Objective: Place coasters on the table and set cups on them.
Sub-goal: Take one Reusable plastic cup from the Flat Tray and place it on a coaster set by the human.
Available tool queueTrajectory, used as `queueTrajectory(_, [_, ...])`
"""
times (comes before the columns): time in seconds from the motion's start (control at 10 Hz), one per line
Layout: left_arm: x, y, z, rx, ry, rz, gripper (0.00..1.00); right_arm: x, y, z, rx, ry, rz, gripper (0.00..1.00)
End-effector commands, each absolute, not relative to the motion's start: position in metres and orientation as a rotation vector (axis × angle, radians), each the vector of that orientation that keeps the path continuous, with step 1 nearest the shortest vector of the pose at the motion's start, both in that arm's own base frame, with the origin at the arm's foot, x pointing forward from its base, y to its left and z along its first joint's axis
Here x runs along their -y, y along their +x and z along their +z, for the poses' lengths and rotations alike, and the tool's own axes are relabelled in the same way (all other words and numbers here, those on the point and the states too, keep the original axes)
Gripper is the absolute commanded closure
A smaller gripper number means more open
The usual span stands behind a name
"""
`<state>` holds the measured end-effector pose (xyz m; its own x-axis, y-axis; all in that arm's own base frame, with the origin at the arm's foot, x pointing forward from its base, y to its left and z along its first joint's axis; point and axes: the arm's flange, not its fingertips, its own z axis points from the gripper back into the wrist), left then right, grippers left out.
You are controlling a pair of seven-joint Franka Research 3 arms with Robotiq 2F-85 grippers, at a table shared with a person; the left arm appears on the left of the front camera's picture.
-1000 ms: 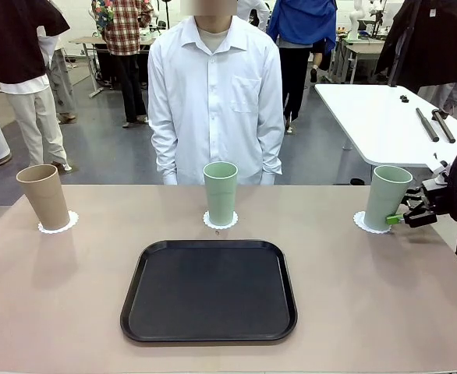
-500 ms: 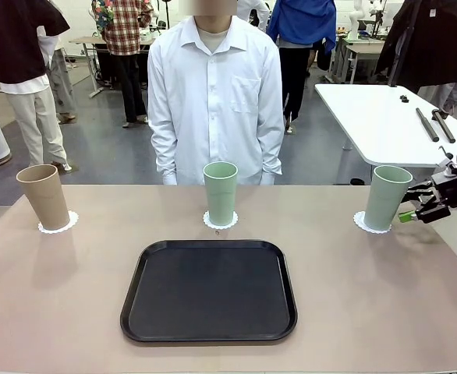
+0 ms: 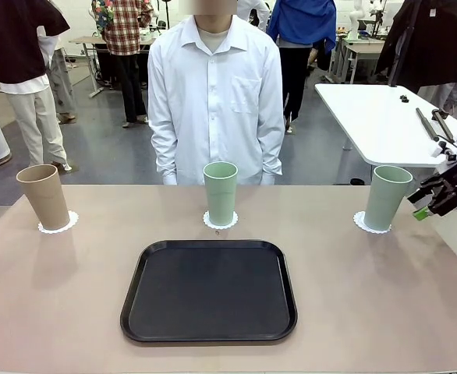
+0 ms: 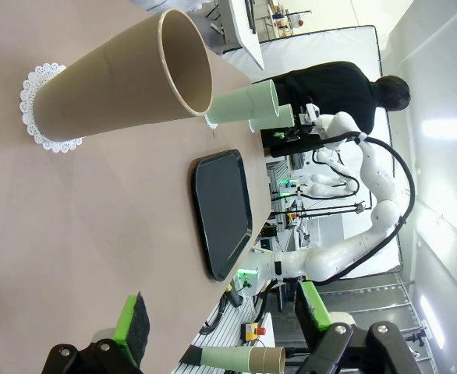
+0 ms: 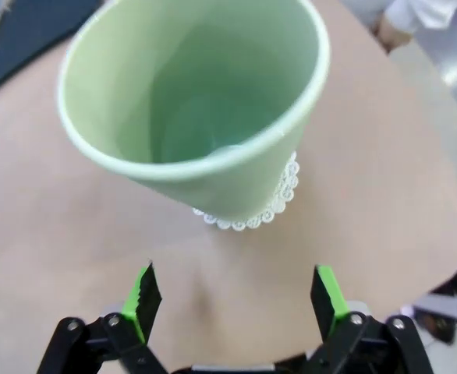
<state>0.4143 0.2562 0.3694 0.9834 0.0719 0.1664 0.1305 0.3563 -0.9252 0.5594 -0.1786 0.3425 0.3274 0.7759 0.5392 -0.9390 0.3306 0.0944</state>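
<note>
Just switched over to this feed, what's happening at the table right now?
All three cups stand on coasters: the tan cup at the left, a green cup in the middle before the person, and another green cup at the right on its coaster. The right gripper is open, apart from that cup, pulling back. The left gripper is open near the tan cup. The black tray holds nothing.

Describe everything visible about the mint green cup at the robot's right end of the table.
The right-hand mint green cup is a tall, tapered, matte tumbler, open and empty inside. It stands upright on a scalloped white coaster near the table's right edge. Nothing grips it: the right gripper is open beside it, apart from its wall.
</note>
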Motion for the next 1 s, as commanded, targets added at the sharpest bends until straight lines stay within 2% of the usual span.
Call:
queueTrajectory(0.0, [-0.257,0.414,0.371,0.196,-1.207,-0.030,0.00,0.140,0.534,0.383,0.326,0.338,1.113,0.00])
queueTrajectory(0.4, [-0.257,0.414,0.371,0.196,-1.207,-0.030,0.00,0.077,0.494,0.486,0.388,-0.028,0.869,0.00])
queueTrajectory(0.7, [-0.257,0.414,0.371,0.196,-1.207,-0.030,0.00,0.037,0.470,0.541,0.293,-0.154,0.714,0.00])
queueTrajectory(0.9, [-0.257,0.414,0.371,0.196,-1.207,-0.030,0.00,0.029,0.464,0.573,0.245,-0.169,0.633,0.00])
